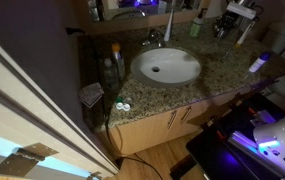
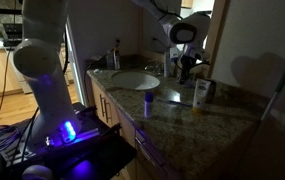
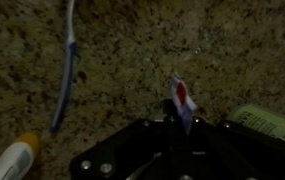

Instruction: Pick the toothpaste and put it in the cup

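Toothpaste [image 3: 182,97] gripped by claw [image 3: 183,124] (tip protruding).

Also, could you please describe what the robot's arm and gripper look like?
The arm is glossy white with rounded, bulky segments, and a blue light glows near its foot. The gripper is black; the wrist view shows its dark body with small round screws.

In the wrist view the dark gripper [image 3: 182,125] is cut off by the bottom edge and hides the lower part of the toothpaste [image 3: 182,97], so its grip cannot be told. The blue toothbrush [image 3: 68,65] runs out at the top edge, a white and yellow tube [image 3: 12,160] at the bottom left corner, a green object [image 3: 267,122] at the right edge.
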